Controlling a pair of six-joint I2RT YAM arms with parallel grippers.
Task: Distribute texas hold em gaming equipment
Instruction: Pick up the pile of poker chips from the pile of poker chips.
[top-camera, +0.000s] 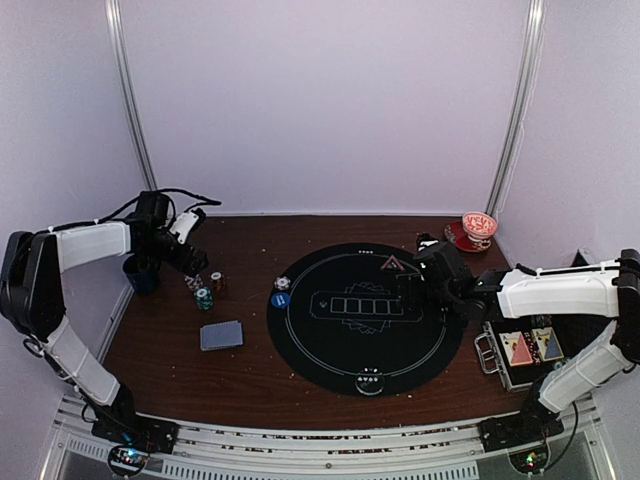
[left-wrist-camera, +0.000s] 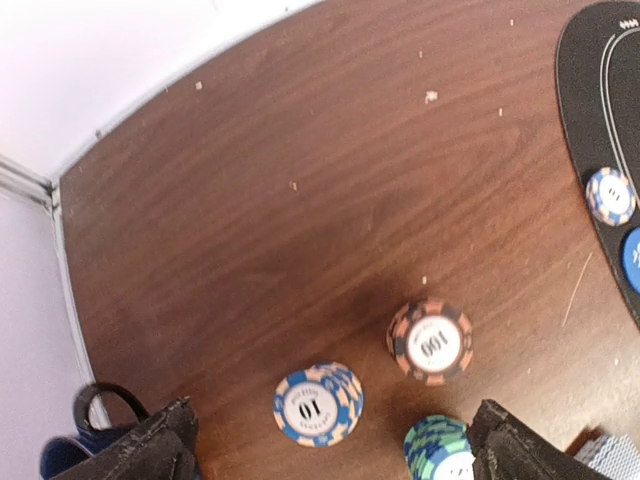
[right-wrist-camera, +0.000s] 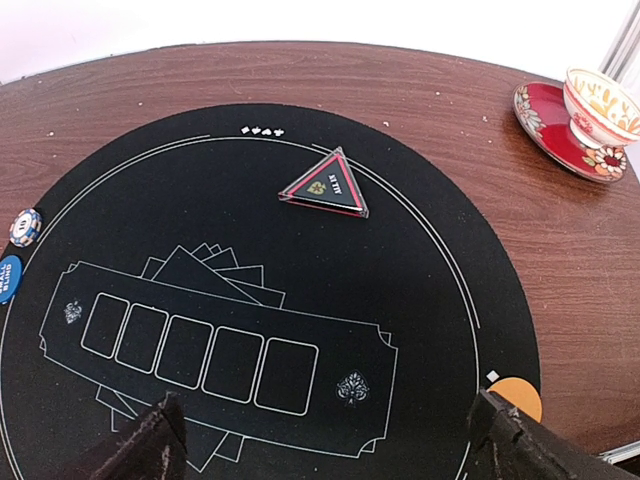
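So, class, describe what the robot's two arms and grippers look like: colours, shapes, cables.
The left arm and right arm each have white shells between black joints. A black cable loops above the left wrist. The left gripper and right gripper are black, with blunt dark fingers.

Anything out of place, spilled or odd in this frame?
Pale crumbs are scattered over the wooden table, like debris. A red cup and saucer at the far right corner is not poker gear. Nothing looks damaged or tipped.
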